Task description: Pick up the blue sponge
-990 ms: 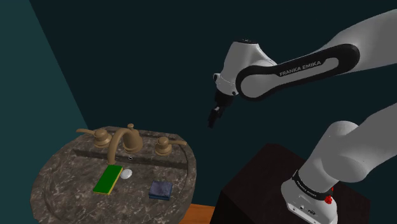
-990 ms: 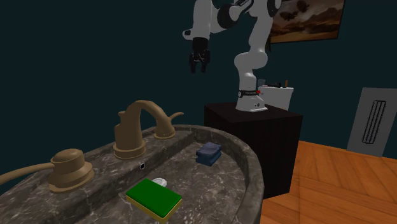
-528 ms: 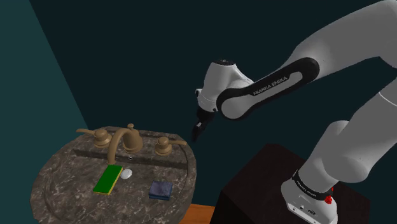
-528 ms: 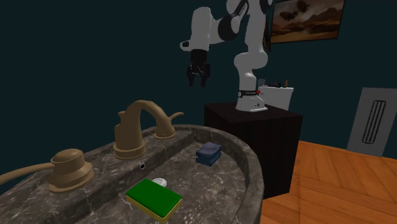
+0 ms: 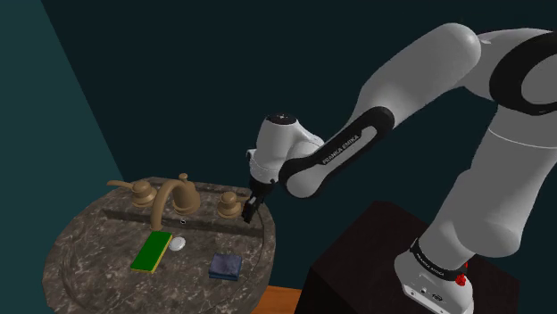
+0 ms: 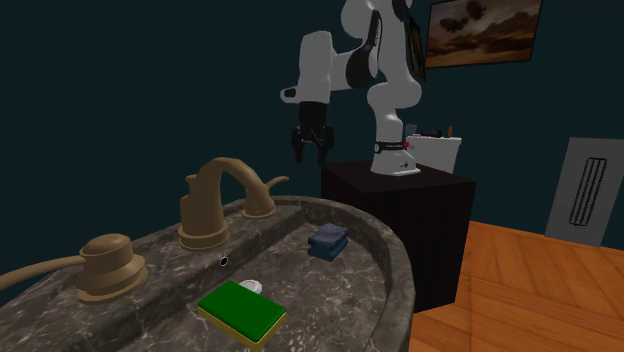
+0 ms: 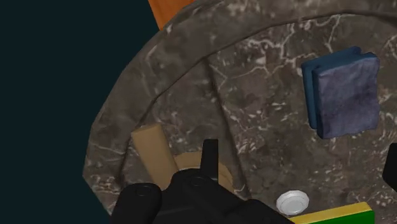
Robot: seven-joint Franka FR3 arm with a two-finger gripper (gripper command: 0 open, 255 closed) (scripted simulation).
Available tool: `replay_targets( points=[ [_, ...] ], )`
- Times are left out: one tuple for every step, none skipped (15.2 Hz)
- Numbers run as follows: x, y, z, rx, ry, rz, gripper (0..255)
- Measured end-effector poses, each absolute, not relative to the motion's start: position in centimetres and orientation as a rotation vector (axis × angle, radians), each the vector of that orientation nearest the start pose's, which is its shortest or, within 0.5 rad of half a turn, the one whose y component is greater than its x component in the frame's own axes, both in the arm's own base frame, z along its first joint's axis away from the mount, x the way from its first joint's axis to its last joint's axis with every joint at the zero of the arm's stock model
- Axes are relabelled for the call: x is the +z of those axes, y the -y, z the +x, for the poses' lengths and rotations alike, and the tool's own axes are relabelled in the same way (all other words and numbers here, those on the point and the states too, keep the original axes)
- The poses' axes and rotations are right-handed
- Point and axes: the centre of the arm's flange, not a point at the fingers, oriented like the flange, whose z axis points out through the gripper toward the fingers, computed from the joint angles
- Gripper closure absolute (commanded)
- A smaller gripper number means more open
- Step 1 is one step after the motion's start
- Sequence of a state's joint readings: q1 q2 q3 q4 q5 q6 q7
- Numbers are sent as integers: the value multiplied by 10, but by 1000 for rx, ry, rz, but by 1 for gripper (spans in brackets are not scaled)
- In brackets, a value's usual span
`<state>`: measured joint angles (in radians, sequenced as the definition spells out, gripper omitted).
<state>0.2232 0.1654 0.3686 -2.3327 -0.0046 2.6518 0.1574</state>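
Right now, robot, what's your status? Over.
Pincer open, holding nothing, up above the sink edge. Blue sponge lying in the sink, untouched. Tap handle just under the pincer; sponge off to one side.

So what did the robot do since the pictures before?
The arm reached out and the gripper came down, toward the shoulder view's left. It now hangs open over the sink's rim, near a tap handle. It took hold of nothing. The blue sponge, the green sponge and the white plug stayed put in the basin.
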Motion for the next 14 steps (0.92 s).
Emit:
replay_targets(
  points=[
    [277,-305,445,-202,655,-2947,0],
    [269,-315,446,-202,666,-2941,0],
    [260,-327,448,-202,678,-2935,0],
    [252,-335,450,-203,689,-2929,0],
    [245,-345,450,-203,700,-2924,0],
    [240,-355,453,-204,711,-2918,0],
    [229,-362,456,-205,722,-2911,0],
    [221,-374,458,-205,733,-2906,0],
    [212,-383,461,-205,745,-2899,0],
    [204,-392,461,-206,755,-2894,0],
    [198,-402,464,-206,767,-2887,0],
    [191,-408,464,-206,778,-2881,0],
    [180,-417,466,-208,788,-2874,0],
    [170,-427,467,-207,799,-2868,0]
  ],
)
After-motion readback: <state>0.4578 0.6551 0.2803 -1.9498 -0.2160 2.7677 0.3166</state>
